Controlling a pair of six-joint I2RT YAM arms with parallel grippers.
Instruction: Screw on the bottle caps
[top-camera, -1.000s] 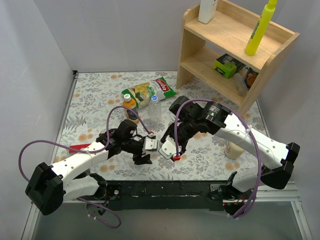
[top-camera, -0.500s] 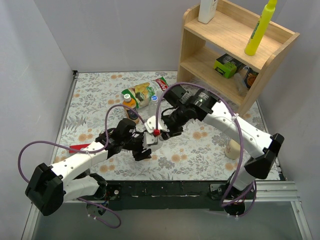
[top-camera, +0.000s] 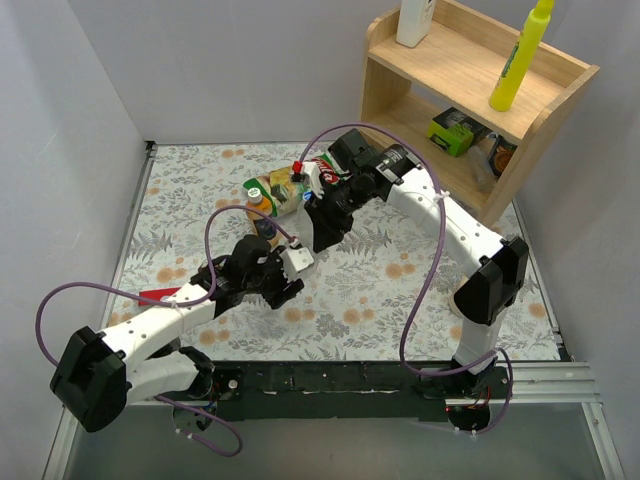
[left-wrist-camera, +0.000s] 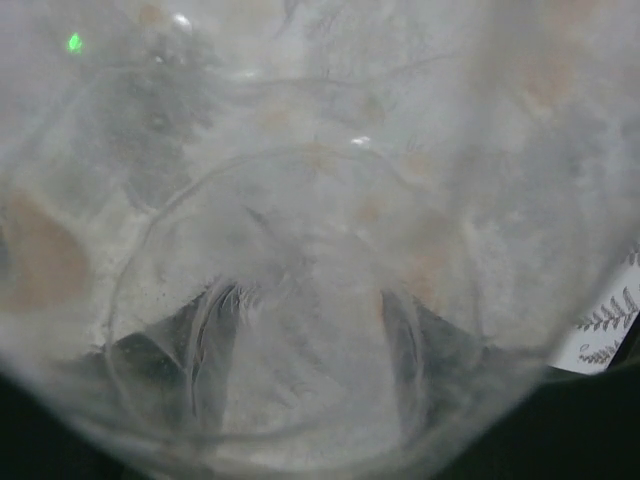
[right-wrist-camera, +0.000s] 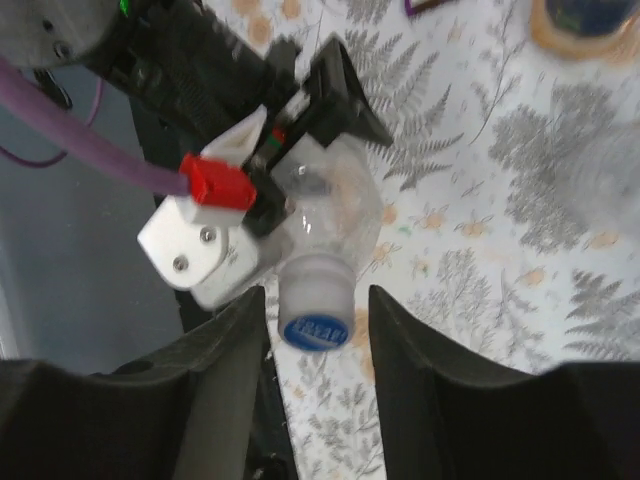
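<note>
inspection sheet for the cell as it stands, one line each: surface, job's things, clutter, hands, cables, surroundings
Surface: floral table cover, no spills seen.
Job's things: clear bottle held off the table, blue cap on its neck, tightness not visible; orange bottle upright, pale cap on.
Clutter: snack packets; red item near the cover's left side.
Hands: left hand shut on the clear bottle; right hand jaws apart, gripping nothing.
Cables: purple cables arch free, no snag seen.
Surroundings: wooden shelf with yellow bottle, white bottle, green box; plain walls.
</note>
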